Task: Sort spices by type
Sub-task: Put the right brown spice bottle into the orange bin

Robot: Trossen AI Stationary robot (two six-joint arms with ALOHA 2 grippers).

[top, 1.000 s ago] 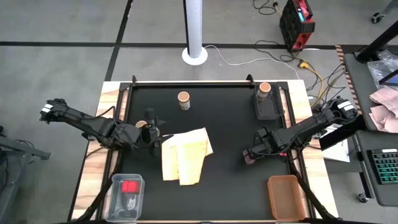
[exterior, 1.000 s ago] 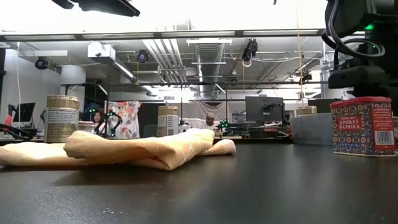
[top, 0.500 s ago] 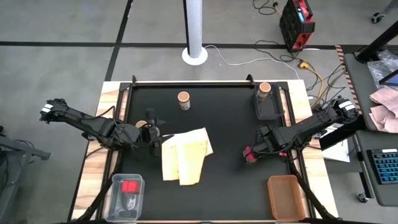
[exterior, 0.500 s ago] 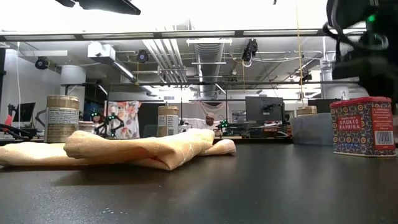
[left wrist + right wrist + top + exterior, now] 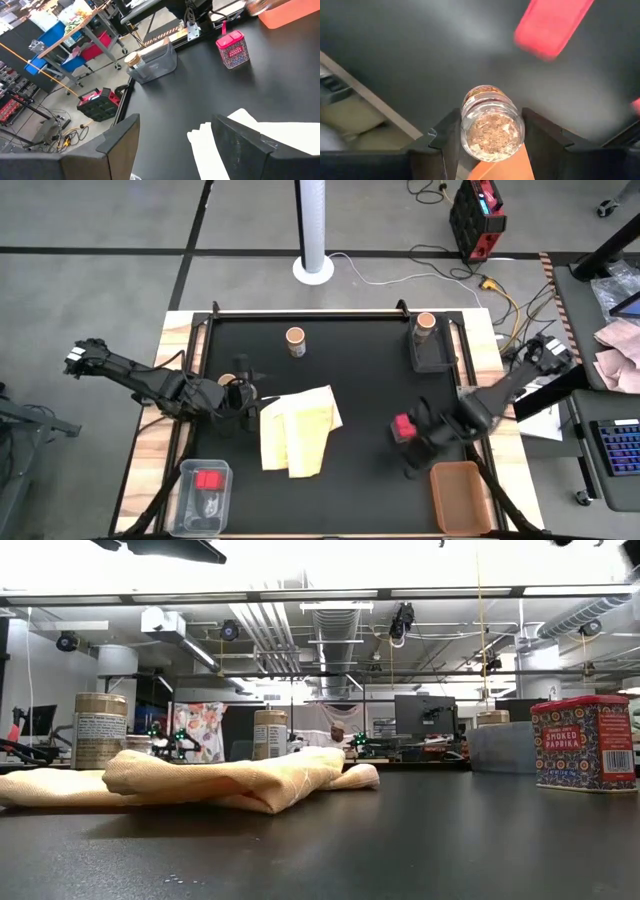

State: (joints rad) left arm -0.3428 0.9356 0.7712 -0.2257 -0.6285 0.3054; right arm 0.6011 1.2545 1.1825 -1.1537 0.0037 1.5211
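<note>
My right gripper (image 5: 490, 150) grips a small glass jar (image 5: 492, 125) of flakes, and its arm reaches low across the counter (image 5: 360, 380) between the red tin (image 5: 403, 426) and the orange bin (image 5: 458, 498). The clear near-left tub (image 5: 203, 495) holds another red tin (image 5: 208, 479). My left gripper (image 5: 243, 393) stands open near a tan-topped jar (image 5: 229, 383) beside the cloth (image 5: 295, 430). Farther off one jar (image 5: 295, 340) stands alone; another (image 5: 425, 326) sits in the dark tray (image 5: 433, 356).

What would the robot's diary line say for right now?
right pincer: grips small spice jar, near orange bin | left pincer: open beside yellow cloth | red paprika tin: standing on table
</note>
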